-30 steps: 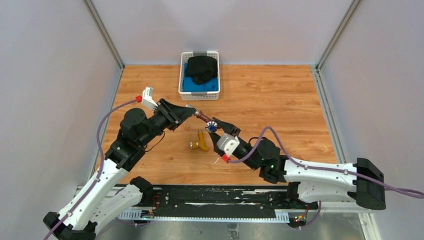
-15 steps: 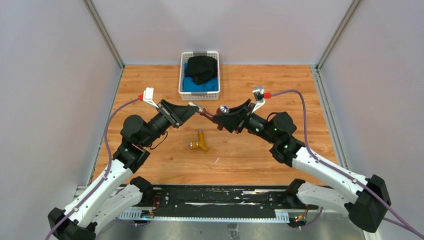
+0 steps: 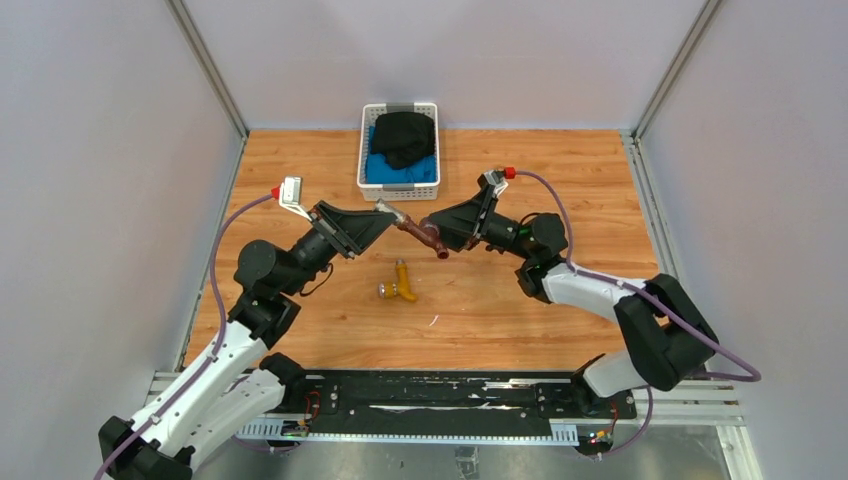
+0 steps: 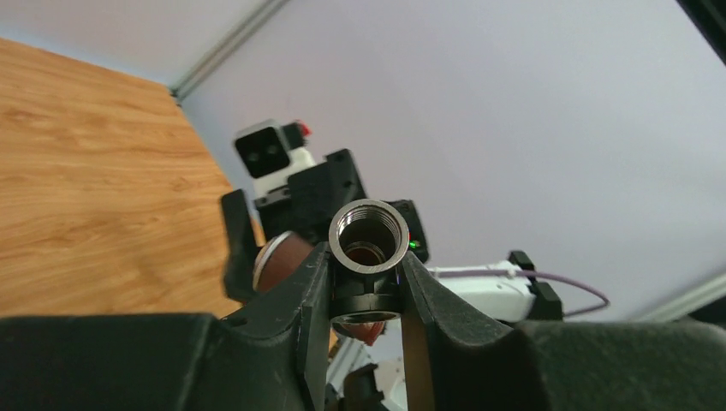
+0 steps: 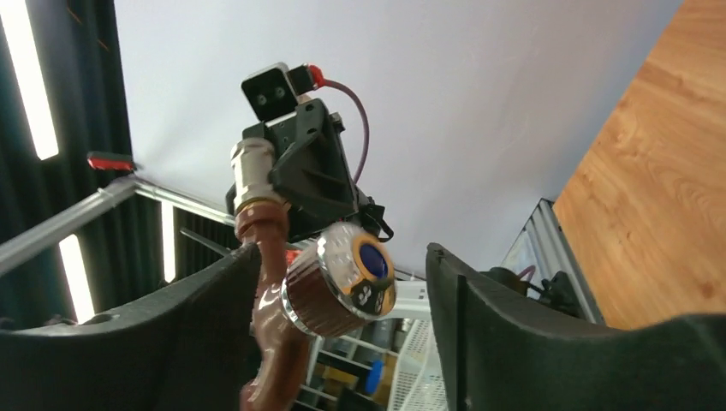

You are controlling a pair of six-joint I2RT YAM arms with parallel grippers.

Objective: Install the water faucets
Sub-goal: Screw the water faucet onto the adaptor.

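Brass faucet [image 3: 402, 285] lies loose on the worktop [image 3: 560, 180], nearest the bases, just on the near side of where the two grippers meet. Above it, the left gripper [image 3: 381, 212] is clamped on the silvery end of the brown faucet [image 3: 425, 236], held in the air. The faucet's long axis runs left to right, spout drooping to the near side. Its knob [image 5: 342, 278] sits between the right gripper's [image 3: 455, 228] fingers, which are apart with gaps on both sides, no grip. Right arm is nearer for any knob turn. Basket [image 3: 398, 191] at the far edge. No readable writing; the knob's blue mark is too small to read.
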